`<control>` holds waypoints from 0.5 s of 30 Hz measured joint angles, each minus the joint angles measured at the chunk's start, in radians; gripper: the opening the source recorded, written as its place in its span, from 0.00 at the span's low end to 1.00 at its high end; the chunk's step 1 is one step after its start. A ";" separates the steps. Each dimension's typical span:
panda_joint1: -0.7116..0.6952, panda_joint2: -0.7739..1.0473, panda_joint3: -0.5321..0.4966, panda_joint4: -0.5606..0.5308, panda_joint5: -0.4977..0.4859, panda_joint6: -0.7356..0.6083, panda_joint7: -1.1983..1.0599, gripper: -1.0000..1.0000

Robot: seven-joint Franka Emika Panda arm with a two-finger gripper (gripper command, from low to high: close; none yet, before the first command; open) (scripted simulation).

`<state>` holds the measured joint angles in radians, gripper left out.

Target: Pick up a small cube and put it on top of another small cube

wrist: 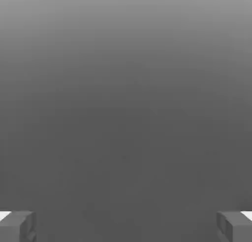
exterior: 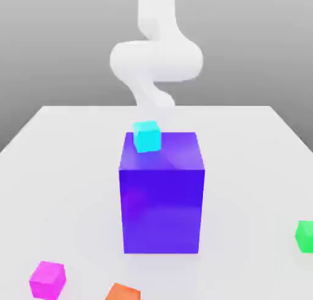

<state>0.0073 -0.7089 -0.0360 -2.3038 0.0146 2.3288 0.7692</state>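
Glossy blue-purple block (exterior: pixel 161 210).

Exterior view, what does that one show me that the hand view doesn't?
The exterior view gives the white arm, table, blue-purple block, and magenta, green, cyan and orange cubes. The hand view gives the gripper close up, open, its two fingers wide apart, nothing between them. Both share a grey background and some part of the robot.
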 joint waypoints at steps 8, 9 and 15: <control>0.017 0.295 -0.116 -0.012 0.061 0.094 -0.110 0.50; 0.017 0.331 -0.129 -0.014 0.071 0.105 -0.125 0.50; 0.007 0.549 -0.194 -0.023 0.134 0.173 -0.219 0.50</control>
<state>0.0138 -0.1594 -0.2301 -2.3267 0.1481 2.5016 0.5507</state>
